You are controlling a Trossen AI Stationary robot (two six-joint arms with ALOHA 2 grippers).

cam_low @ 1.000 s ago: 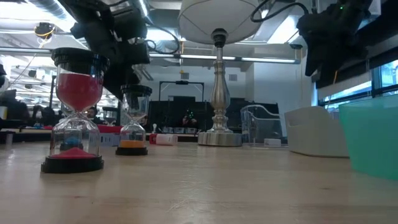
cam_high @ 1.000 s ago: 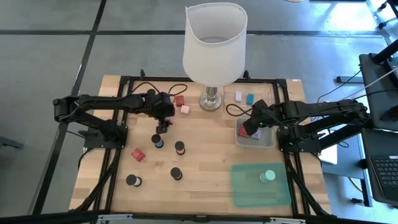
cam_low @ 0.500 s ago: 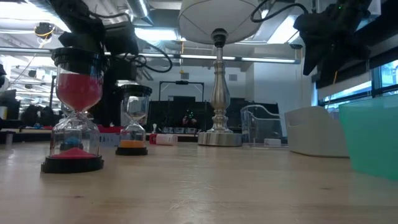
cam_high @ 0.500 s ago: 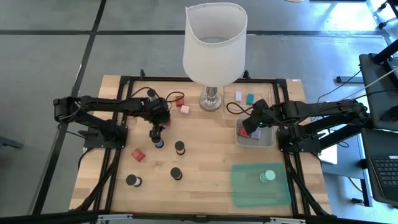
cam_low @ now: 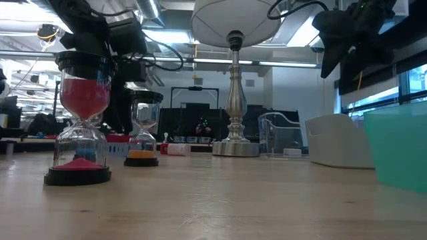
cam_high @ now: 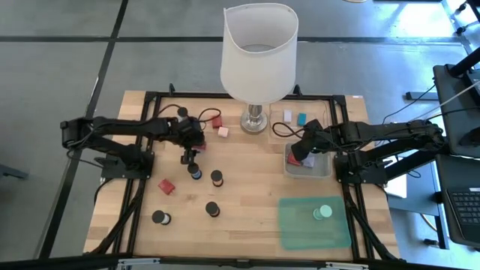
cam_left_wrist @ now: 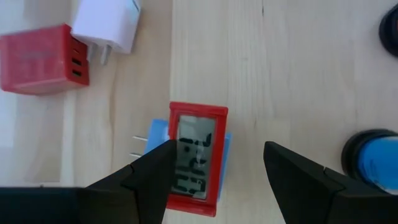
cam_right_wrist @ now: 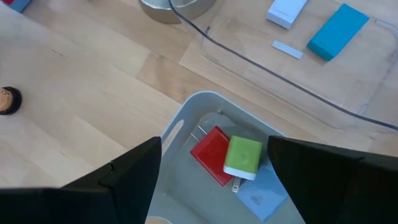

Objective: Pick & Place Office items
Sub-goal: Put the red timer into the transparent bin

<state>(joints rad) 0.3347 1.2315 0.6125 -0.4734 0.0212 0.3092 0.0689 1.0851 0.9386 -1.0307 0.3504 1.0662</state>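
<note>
My left gripper (cam_high: 187, 156) (cam_left_wrist: 219, 146) hangs open over a small red timer with a grey display (cam_left_wrist: 198, 158), which lies on a blue plug block (cam_left_wrist: 158, 140). The timer sits between the fingers, close to one of them. A black-topped hourglass with blue sand stands just beside it. A red charger block (cam_left_wrist: 43, 59) and a white plug (cam_left_wrist: 106, 28) lie farther off. My right gripper (cam_high: 298, 156) (cam_right_wrist: 214, 142) is open above the grey tray (cam_right_wrist: 186, 118), which holds a red (cam_right_wrist: 211, 154), a green-white (cam_right_wrist: 242, 155) and a blue block (cam_right_wrist: 261, 196).
The white-shaded lamp (cam_high: 259, 52) stands at the far middle. Black hourglasses (cam_high: 217, 177) (cam_high: 213, 208) (cam_high: 160, 217) and a red block (cam_high: 166, 186) stand on the near left. A clear tray holds a white (cam_high: 287, 115) and a teal block (cam_high: 301, 118). A mint disc (cam_high: 322, 213) lies in the green bin (cam_high: 296, 232).
My left gripper has moved a little toward the table's left and near edges. My right gripper has stayed over the grey tray.
</note>
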